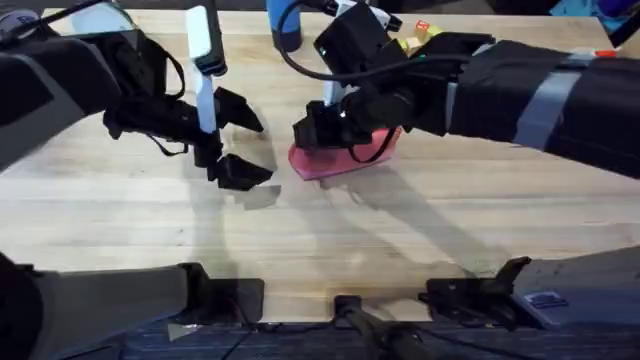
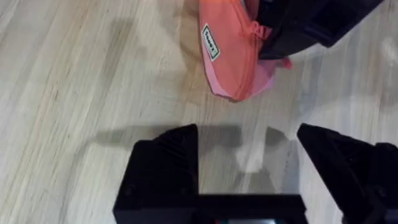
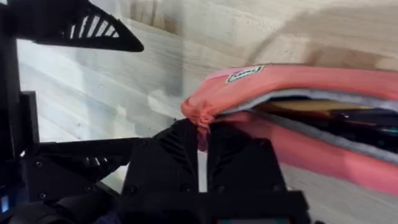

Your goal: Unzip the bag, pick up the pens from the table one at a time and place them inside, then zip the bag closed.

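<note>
A robot test bench in a lab or workshop: two black robot arms (image 1: 90, 90) work over a bare plank tabletop (image 1: 330, 230), with cables (image 1: 300, 60) and small bright blocks (image 1: 415, 38) at its far edge.

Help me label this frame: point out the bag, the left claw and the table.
bag (image 2: 230, 56), left wrist view, its pink side.
left claw (image 1: 240, 140), overhead view, between its fingertips.
table (image 1: 120, 230), overhead view, bare planks.
</note>
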